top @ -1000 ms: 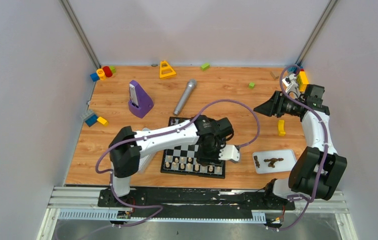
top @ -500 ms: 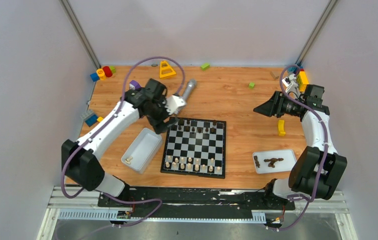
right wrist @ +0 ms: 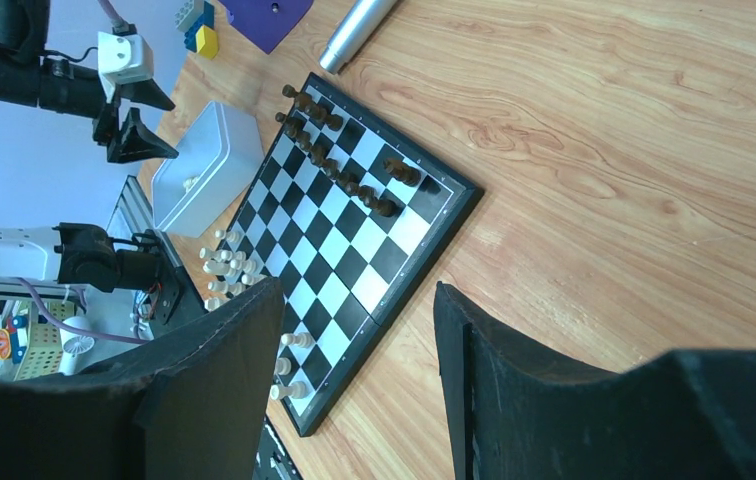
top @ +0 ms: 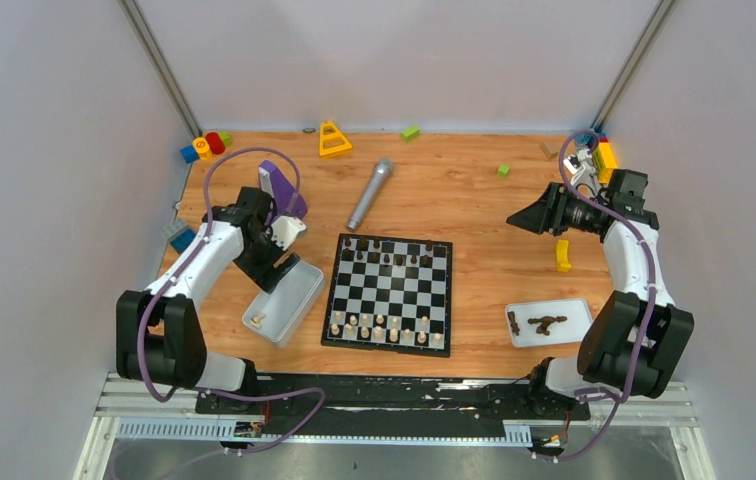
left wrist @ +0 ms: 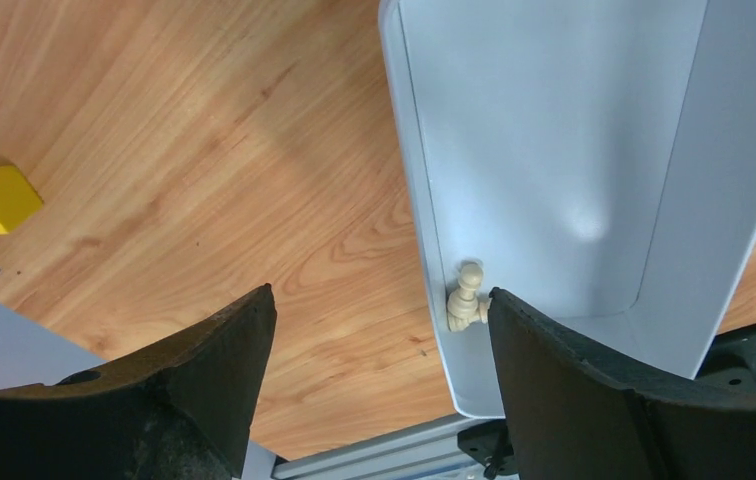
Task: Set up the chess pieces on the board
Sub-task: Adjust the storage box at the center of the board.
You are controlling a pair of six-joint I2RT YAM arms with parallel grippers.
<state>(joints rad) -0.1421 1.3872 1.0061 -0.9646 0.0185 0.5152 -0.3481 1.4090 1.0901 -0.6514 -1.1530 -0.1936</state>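
Observation:
The chessboard (top: 394, 290) lies mid-table, with cream pieces (top: 384, 328) along its near rows and dark pieces (top: 386, 256) along its far rows. To its left stands a white bin (top: 306, 298) holding two cream pieces (top: 259, 319). My left gripper (top: 272, 273) hangs open over the bin's far end. In the left wrist view the cream pieces lie against the bin wall (left wrist: 424, 200), just beside the right finger (left wrist: 574, 390) of the open left gripper (left wrist: 379, 295). A white tray (top: 581, 308) at the right holds dark pieces (top: 544, 323). My right gripper (top: 520, 217) is open and empty, raised at the far right.
A purple wedge-shaped object (top: 280, 200), a silver microphone (top: 370, 193) and a yellow triangle (top: 333, 139) lie beyond the board. A yellow block (top: 562, 255) sits near the right arm. Coloured blocks cluster at the back left (top: 204, 146) and left edge (top: 189, 240).
The left arm has swung from the board's near rows to its far left corner and then back left over the white bin. The right arm has not moved.

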